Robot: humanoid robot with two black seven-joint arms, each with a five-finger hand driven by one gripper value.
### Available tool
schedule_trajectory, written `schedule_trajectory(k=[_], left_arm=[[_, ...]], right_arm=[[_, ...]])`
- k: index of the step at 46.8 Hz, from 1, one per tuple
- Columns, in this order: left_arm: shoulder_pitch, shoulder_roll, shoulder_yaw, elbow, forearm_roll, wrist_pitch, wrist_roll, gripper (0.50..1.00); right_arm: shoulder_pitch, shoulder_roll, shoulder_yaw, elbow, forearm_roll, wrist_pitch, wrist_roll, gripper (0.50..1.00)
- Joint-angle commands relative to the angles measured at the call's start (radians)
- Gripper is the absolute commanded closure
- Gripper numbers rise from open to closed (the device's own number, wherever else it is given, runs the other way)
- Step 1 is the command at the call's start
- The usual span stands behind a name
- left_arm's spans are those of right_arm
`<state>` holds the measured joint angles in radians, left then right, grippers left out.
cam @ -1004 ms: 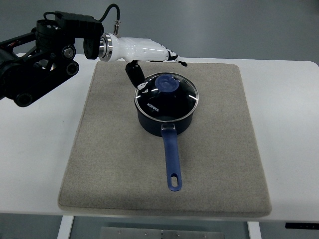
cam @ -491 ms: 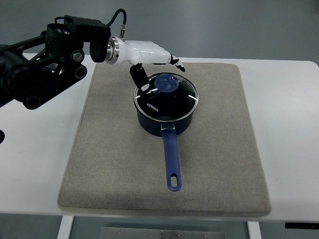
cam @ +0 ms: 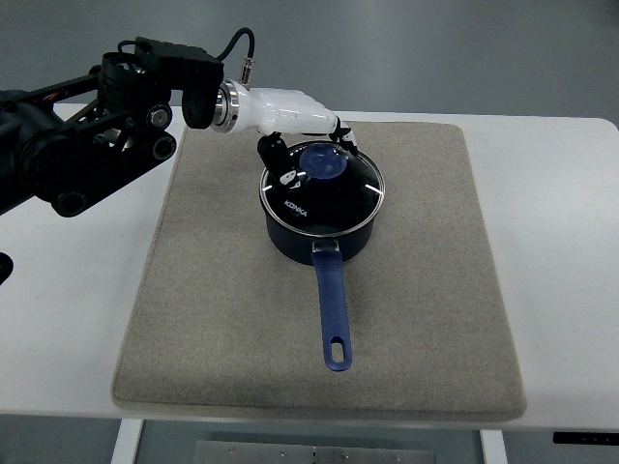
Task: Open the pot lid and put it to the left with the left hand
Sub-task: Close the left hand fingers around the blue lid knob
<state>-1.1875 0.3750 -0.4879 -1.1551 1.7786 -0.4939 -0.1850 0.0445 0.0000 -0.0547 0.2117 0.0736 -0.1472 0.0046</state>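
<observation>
So the left hand [cam: 308, 135] has crept in over the last second: a moment ago it was hanging off the pot's 11 o'clock edge, and now the white palm sits over the back rim of the lid with the dark thumb dropped down just at the 9 o'clock side of the knob [cam: 322, 161]. The fingers [cam: 340, 132] are loosely curled and reaching around the knob's far side, but from this angle I can't tell if they've actually pinched it. To me it looks like they're bracketing it and holding nothing yet. The glass lid [cam: 334, 188] hasn't budged, it's seated flat on the saucepan [cam: 319, 224], so I'd say we're at the tail end of the approach and the grab is the next bit. Going left to right: the black arm linkage [cam: 87, 145] comes in from 9 to 10 o'clock over the white table [cam: 68, 290], all chunky matte joints with a cable looping off the wrist, then a shiny metal cuff, then the glossy white shell of the hand. The grey mat [cam: 222, 319] looks felt-like and a bit fuzzy, rounded corners, loads of free space on its 9 o'clock side for parking the lid. The pot's dark navy enamel, round, with a steel band around the see-through lid and a smooth blue disc-shaped knob. Its long blue handle [cam: 333, 309] points to 6 o'clock with a hang hole at the end. No right arm in the shot.
</observation>
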Motion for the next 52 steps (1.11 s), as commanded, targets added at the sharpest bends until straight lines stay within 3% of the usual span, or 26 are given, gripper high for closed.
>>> schedule_trajectory(k=[1,12,18,27,31,52], left_arm=[[0.0,0.001,0.0,0.0,0.005,0.0,0.001,0.679],[0.006,-0.004,0.0,0.0,0.016,0.0,0.001,0.759],[0.008,-0.005,-0.001,0.0,0.022,0.0,0.001,0.763],[0.006,-0.005,0.0,-0.002,0.025,0.0,0.001,0.836],[0.006,-0.005,0.0,-0.003,0.025,0.0,0.001,0.838],[0.003,-0.005,-0.001,-0.009,0.025,0.0,0.001,1.0]], right_arm=[[0.0,0.0,0.001,0.0,0.0,0.0,0.0,0.585],[0.0,0.0,-0.001,0.0,0.0,0.0,0.0,0.585],[0.0,0.0,0.001,0.0,0.0,0.0,0.0,0.585],[0.0,0.0,0.0,0.0,0.0,0.0,0.0,0.585],[0.0,0.0,-0.001,0.0,0.0,0.0,0.0,0.585],[0.0,0.0,-0.001,0.0,0.0,0.0,0.0,0.585]])
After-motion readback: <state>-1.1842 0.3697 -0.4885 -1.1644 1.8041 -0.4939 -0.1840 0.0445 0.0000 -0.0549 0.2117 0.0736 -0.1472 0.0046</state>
